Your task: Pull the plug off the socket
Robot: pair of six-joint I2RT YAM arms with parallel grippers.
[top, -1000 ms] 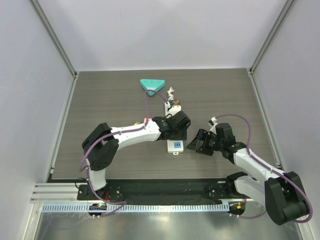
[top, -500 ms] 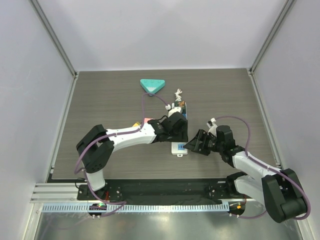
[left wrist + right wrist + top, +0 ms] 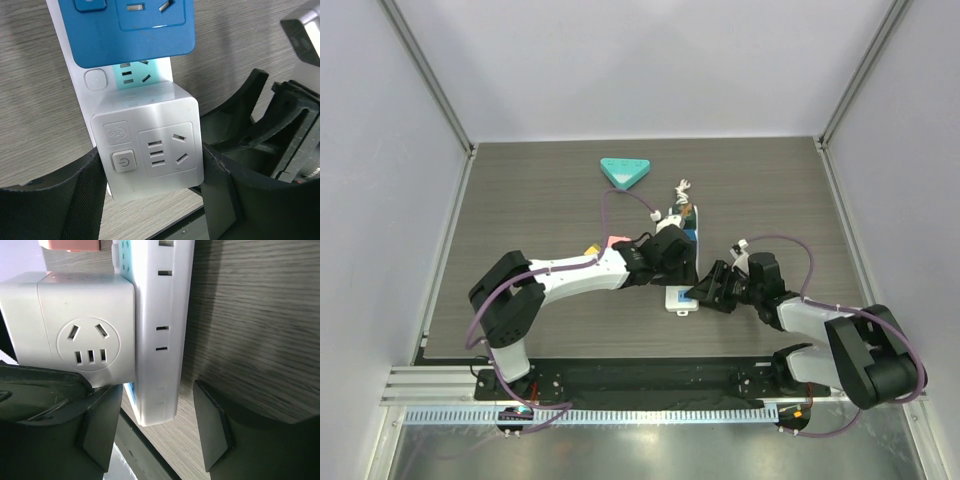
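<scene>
Where the socket [image 3: 678,298] lies near the middle of the counter [image 3: 520,200], it runs lengthwise between the far and near edges, with its knotted cord [image 3: 682,187] pointing toward the far edge and its other end toward the near edge. The plug [image 3: 150,150], a white cube with its own outlet face and a small power button, sits seated in the strip close to that near end, just beside a blue adapter [image 3: 130,25] that occupies the strip farther along. The left hand [image 3: 672,265] is clenched on the plug, one black finger pressed against each side of the cube. The right hand [image 3: 705,292] reaches in from the right edge's side and straddles the near end of the socket with its fingers [image 3: 210,425] spread; its wrist view shows a strip of bare counter between that finger and the white casing, so it is not gripping. A teal triangular block [image 3: 623,170] rests apart, toward the far edge.
</scene>
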